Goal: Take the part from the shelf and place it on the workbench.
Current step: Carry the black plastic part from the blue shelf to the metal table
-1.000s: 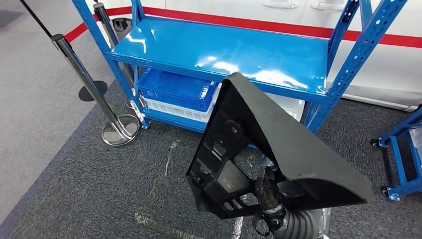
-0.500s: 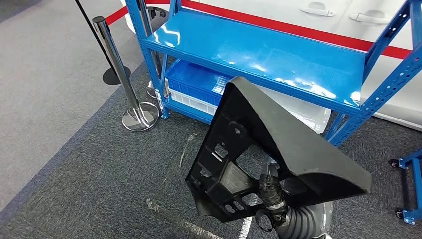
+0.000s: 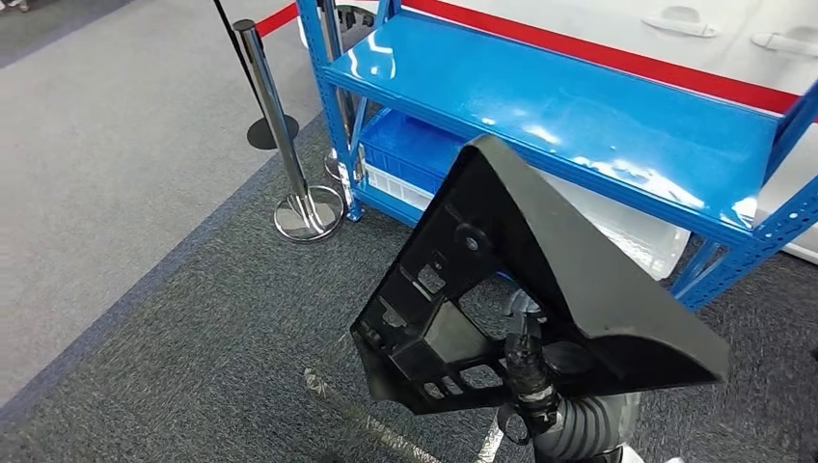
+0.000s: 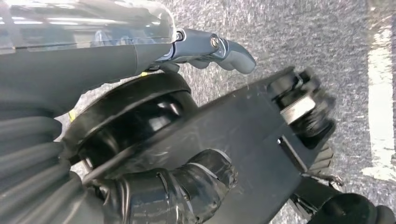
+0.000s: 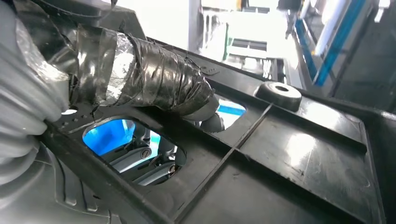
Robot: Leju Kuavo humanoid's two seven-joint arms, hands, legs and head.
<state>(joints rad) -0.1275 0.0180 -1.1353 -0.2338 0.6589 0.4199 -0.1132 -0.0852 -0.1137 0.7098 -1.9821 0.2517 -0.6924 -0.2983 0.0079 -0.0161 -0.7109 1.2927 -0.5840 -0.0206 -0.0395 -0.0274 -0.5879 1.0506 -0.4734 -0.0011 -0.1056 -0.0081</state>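
Note:
The part (image 3: 579, 280) is a big black plastic piece, wedge-shaped, with a ribbed open back that has several cut-outs. My right hand (image 3: 526, 376) holds it up from below, in front of me and over the carpet. In the right wrist view the taped thumb (image 5: 154, 79) presses on the part's ribbed back (image 5: 289, 163), and grey fingers (image 5: 149, 163) reach behind it through a cut-out. The blue shelf (image 3: 579, 106) stands just beyond, its top board bare. My left hand (image 4: 205, 46) hangs over the carpet, fingers apart, holding nothing.
Under the shelf's top board sit a blue crate (image 3: 415, 149) and a white bin (image 3: 627, 227). A chrome stanchion (image 3: 309, 207) stands at the shelf's left corner, a second post (image 3: 333, 58) behind it. Grey floor lies to the left of the dark carpet (image 3: 193, 347).
The whole picture has shifted, so the camera has moved: shelf and stanchions slid to the right in view. The part stays held in the same pose in my right hand.

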